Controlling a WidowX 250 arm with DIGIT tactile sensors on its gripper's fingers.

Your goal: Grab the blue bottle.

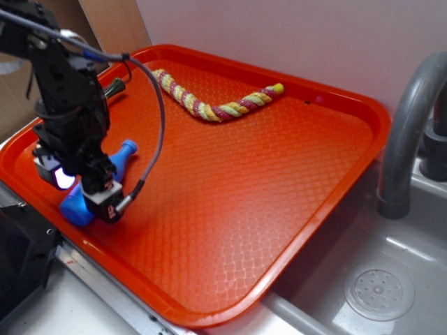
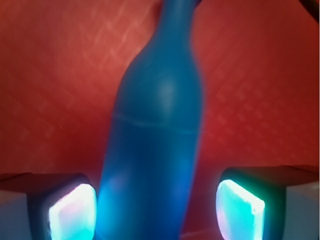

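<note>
The blue bottle (image 1: pixel 124 155) lies on its side at the left of the orange tray (image 1: pixel 279 174), neck pointing away from the tray's near-left rim. In the wrist view the blue bottle (image 2: pixel 157 130) fills the middle, its body running between the two glowing pads (image 2: pixel 240 212). My gripper (image 1: pixel 84 188) is low over the bottle's body and open. The left pad sits close against the bottle's side, and a clear gap shows between the bottle and the right pad. The arm hides most of the bottle's body in the exterior view.
A red and yellow twisted rope (image 1: pixel 209 105) lies bent at the back of the tray. A dark green-topped thing (image 1: pixel 115 86) peeks out behind the arm. A grey faucet (image 1: pixel 408 132) and a sink with its drain (image 1: pixel 380 293) are to the right.
</note>
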